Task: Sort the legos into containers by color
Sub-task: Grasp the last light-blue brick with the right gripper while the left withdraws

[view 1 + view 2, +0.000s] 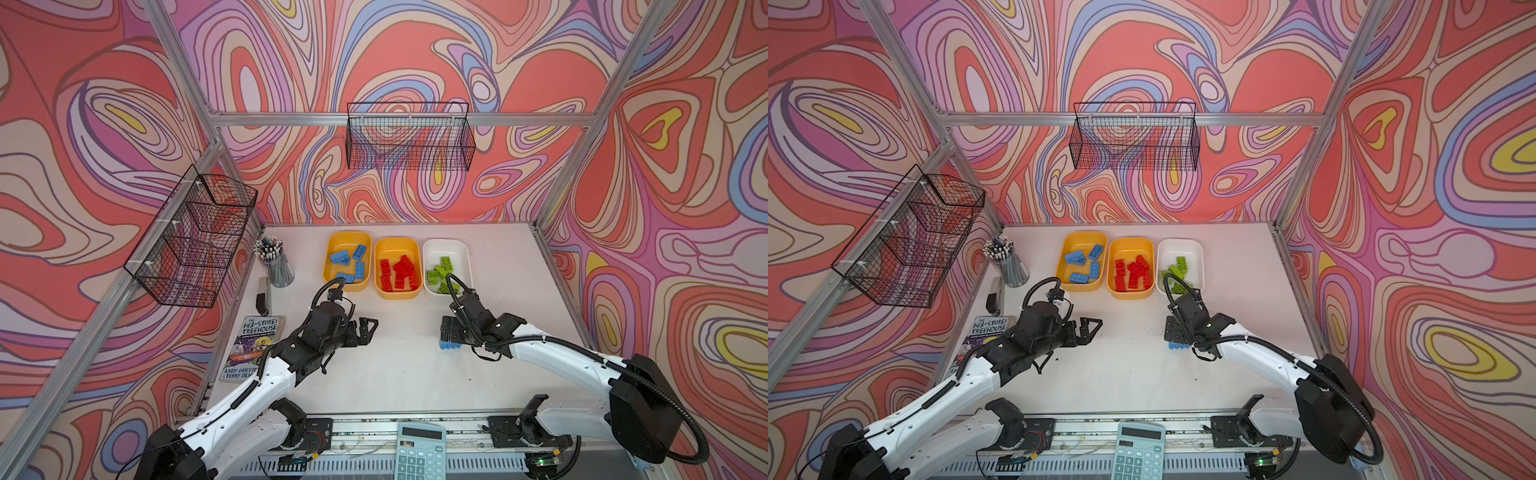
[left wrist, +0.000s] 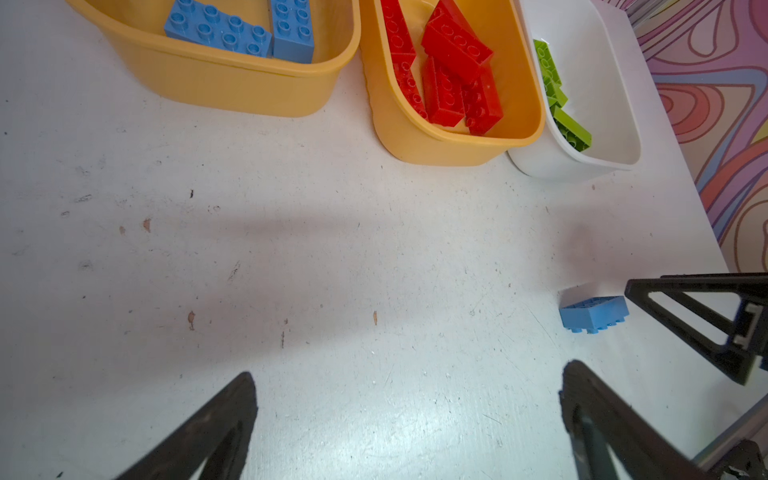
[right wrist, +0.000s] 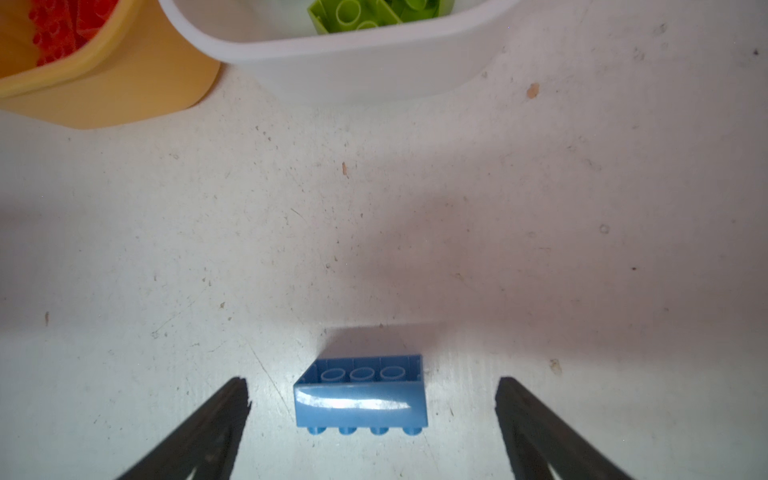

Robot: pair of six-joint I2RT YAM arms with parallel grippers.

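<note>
Two wide-open, empty hands: right hand [image 3: 372, 382] straddles the blue lego [image 3: 361, 405], left hand [image 2: 409, 372] hovers above table [image 2: 332, 249].

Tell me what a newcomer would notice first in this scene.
The swirling pink, red and lilac walls crowd around the white table. At its far edge three trays sit in a row: a yellow tray of blue bricks, a second yellow tray of red bricks, a white tray of green bricks. One stray blue brick lies studs down on the table, between the open jaws of the right gripper.
</note>
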